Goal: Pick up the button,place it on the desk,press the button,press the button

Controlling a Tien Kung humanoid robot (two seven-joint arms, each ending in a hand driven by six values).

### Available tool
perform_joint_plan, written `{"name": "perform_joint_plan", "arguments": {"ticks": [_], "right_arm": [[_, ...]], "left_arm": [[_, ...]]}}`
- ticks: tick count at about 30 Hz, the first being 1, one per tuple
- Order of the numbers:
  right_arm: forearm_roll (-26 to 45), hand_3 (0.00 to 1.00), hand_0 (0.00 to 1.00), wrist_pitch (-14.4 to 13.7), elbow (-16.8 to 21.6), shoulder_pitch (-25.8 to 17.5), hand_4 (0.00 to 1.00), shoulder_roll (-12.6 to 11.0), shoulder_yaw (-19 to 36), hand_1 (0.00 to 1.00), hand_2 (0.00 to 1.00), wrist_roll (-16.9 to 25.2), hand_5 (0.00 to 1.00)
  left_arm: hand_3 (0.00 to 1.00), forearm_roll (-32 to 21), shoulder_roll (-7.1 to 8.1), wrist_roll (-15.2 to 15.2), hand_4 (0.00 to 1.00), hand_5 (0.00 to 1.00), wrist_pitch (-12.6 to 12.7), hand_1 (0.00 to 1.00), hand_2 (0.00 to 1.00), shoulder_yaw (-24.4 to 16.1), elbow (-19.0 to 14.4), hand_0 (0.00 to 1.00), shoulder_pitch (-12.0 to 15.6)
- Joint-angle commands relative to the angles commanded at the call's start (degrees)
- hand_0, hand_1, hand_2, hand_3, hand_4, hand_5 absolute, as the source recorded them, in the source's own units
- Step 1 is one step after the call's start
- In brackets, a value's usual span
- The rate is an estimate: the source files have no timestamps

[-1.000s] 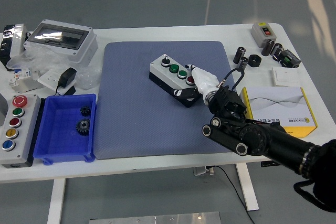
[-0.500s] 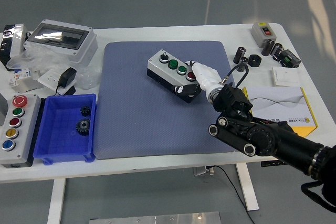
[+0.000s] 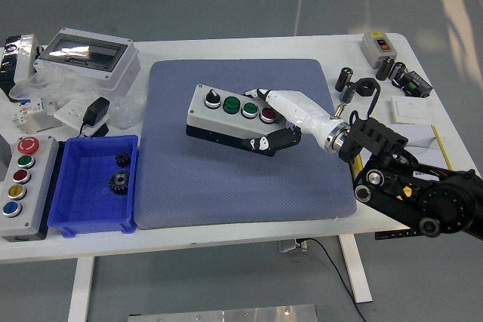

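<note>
We see the button box near the middle of the blue mat, a long grey housing on a black base. Its top face carries four controls in a row: a black knob at the 9 o'clock end, then two green buttons, then a red button at the 3 o'clock end. The box lies with its long axis running roughly 9 to 3 o'clock, the 3 o'clock end dipping slightly toward 4. The right hand wraps that end, a white finger over the top by the red button and dark fingers against the near side.
</note>
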Motion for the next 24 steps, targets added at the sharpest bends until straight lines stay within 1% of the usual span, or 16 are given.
{"name": "perform_joint_plan", "arguments": {"ticks": [2,7,8,14,15,19,20,24], "right_arm": [[-1.6,0.304,0.039,0.1,-0.5,0.2,0.072,0.0,-1.7,0.251,0.335,0.2,0.002],[-2.8,0.304,0.039,0.6,-2.2,0.5,0.072,0.6,-3.8,0.251,0.335,0.0,0.002],[-2.7,0.464,0.445,0.7,-2.3,0.7,0.304,0.6,-4.2,0.457,0.442,-0.1,0.002],[-1.9,0.464,0.445,1.1,-2.5,1.2,0.304,0.5,-5.2,0.457,0.442,-0.3,0.002],[-1.5,0.664,0.731,1.1,-2.5,1.2,0.055,0.5,-5.2,0.675,0.665,-0.3,0.002],[0.5,0.664,0.731,1.2,-2.3,1.0,0.055,0.2,-5.5,0.675,0.665,-0.4,0.002],[1.0,0.75,0.855,1.3,-2.3,0.9,0.113,0.1,-5.6,0.776,0.777,-0.5,0.002],[2.4,0.75,0.855,1.5,-2.3,0.7,0.113,0.0,-5.5,0.776,0.777,-0.8,0.002]], "left_arm": [[0.591,0.3,-0.06,0.0,0.608,0.232,0.0,0.527,0.532,-0.1,0.0,0.619,-0.2],[0.591,1.0,-0.11,-0.1,0.608,0.232,-0.1,0.527,0.532,-0.5,0.0,0.619,-0.5],[0.592,1.2,-0.09,-0.1,0.607,0.234,-0.1,0.528,0.533,-0.5,0.0,0.619,-0.5],[0.593,1.7,-0.01,0.0,0.608,0.235,-0.1,0.528,0.533,-0.8,0.0,0.619,-0.5],[0.593,1.8,-0.02,0.0,0.608,0.235,-0.1,0.528,0.533,-0.9,0.0,0.619,-0.6],[0.593,2.0,-0.03,0.0,0.608,0.235,-0.2,0.528,0.533,-0.9,0.0,0.619,-0.7],[0.593,2.0,-0.03,0.0,0.608,0.237,-0.2,0.529,0.533,-0.9,0.0,0.619,-0.7],[0.593,2.1,0.01,0.0,0.608,0.237,-0.2,0.529,0.533,-0.9,0.0,0.619,-0.7]]}}
